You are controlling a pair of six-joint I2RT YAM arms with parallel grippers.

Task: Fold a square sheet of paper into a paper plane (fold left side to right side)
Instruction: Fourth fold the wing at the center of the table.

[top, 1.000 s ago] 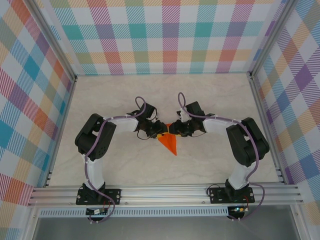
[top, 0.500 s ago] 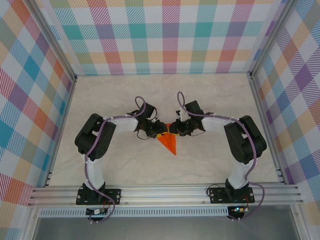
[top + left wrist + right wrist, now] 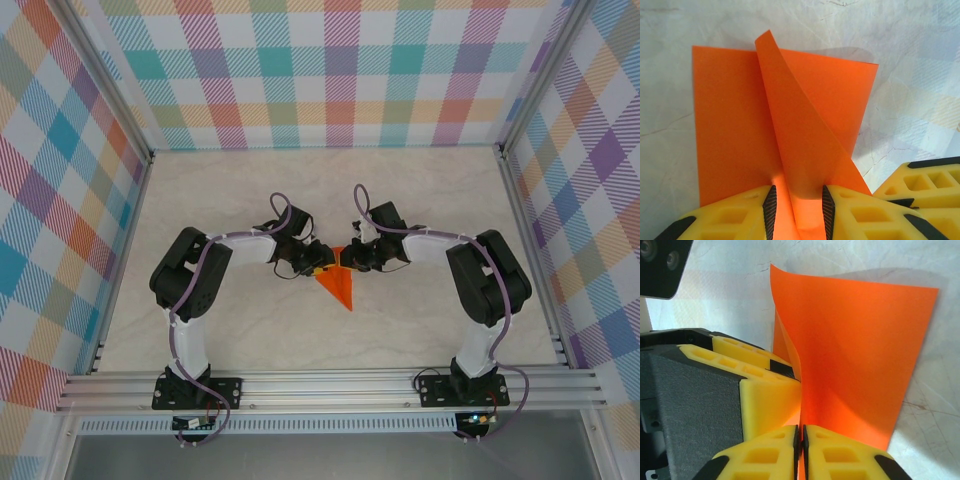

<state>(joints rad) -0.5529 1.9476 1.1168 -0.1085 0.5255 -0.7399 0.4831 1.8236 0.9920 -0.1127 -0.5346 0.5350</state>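
1. The sheet of paper (image 3: 341,287) was found near the middle of the table (image 3: 250,200). Its pointed end was laid flat on the table, and its wide end was lifted up off the table.
2. The left gripper (image 3: 798,202) was seen just left of the table's middle. Its jaws were set part way apart, and a raised, curved fold of the paper lay loosely between them.
3. The right gripper (image 3: 800,432) was seen just right of the table's middle. Its jaws were squeezed together, and a thin edge of the paper was pinched in the slit.
4. The step in hand was judged to be the fold of the left side over to the right side. That fold was not yet done, because one flap was stood up in a soft curve above the table.
5. To do it well, the two edges should be lined up before anything is pressed down onto the table.
6. The paper should not be tugged hard, since thin paper can be torn or slipped out of line.
7. The crease should be pressed flat against the table only once the edges are matched.
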